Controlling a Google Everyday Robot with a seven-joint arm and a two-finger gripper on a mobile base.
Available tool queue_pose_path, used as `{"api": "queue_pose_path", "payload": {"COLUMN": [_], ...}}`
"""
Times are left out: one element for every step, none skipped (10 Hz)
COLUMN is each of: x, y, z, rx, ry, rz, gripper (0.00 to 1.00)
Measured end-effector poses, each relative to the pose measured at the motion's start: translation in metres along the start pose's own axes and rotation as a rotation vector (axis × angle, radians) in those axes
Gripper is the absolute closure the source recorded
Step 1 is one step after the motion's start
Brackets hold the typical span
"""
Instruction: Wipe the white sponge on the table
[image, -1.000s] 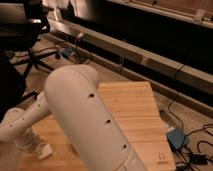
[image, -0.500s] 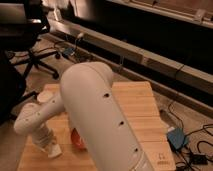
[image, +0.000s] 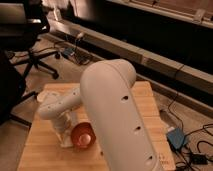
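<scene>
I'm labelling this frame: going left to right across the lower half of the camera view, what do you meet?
Gripper, down at the table's left side → brown bowl → robot's big white arm link → blue box on the floor.

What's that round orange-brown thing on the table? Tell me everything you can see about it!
It is a round reddish-brown bowl, smooth and slightly shiny, with a paler patch on it. It sits on the wooden table, in the nearer half. The robot's big white arm hides its right side. The gripper hangs low just left of it; whether they touch is unclear.
</scene>
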Motion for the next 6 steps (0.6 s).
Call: {"api": "queue_pose_path", "payload": {"x": [-0.016,-0.03,-0.047,-0.064,-0.077,-0.09], "y": [-0.016,-0.029,-0.034,-0.033,-0.028,-0.021], "z": [-0.005,-0.009,-0.011,-0.01,-0.007,-0.004], "rx": [0.009,0.018,0.026,0.035,0.042,0.049], "ry": [-0.025,-0.042,-0.054,-0.052,-0.049,-0.047], "rz": [0.038,0.068,0.079,0.076,0.067,0.053], "gripper": [0.78,0.78,0.78,0.78,0.78,0.78]}}
